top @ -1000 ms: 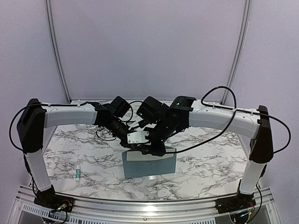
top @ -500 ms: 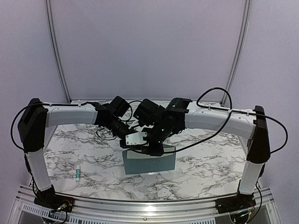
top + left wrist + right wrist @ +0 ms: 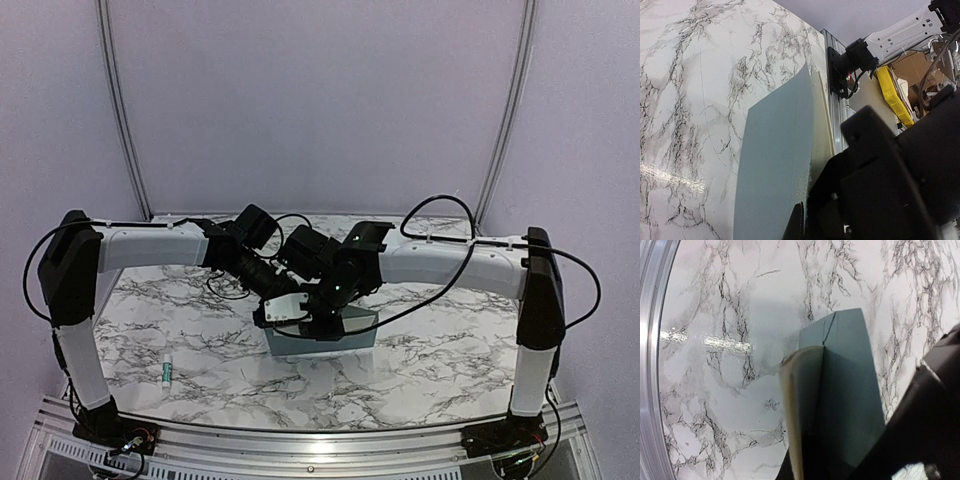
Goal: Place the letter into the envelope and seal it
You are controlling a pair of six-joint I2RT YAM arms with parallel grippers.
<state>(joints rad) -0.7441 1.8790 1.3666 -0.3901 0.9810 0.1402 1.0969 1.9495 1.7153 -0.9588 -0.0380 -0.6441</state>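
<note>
The envelope [image 3: 320,342] was held up off the marble bench [image 3: 450,360], just on the 6 o'clock side of centre in the top view, with both wrists crowded over its 12 o'clock edge. In the left wrist view its grey-blue face [image 3: 775,165] ran up the frame, and a pale tan strip of the letter [image 3: 819,125] showed along its 3 o'clock edge, so the sheet sat partly inside. The right wrist view showed the same pair: the slate envelope [image 3: 850,385] with the tan sheet [image 3: 795,390] curling up along its 9 o'clock side, one layer lifted off the other.

The left gripper [image 3: 283,310] was closed and looked to be pinching the envelope's edge at about 10 o'clock; the right gripper [image 3: 325,322] was closed too, at the same upper edge just beside it. What exactly the right one pinched, envelope layer or letter, could not be told.

A small white-and-green tube [image 3: 167,372] lay on the bench well apart, toward 8 o'clock. The aluminium rail [image 3: 300,445] ran along the 6 o'clock edge
</note>
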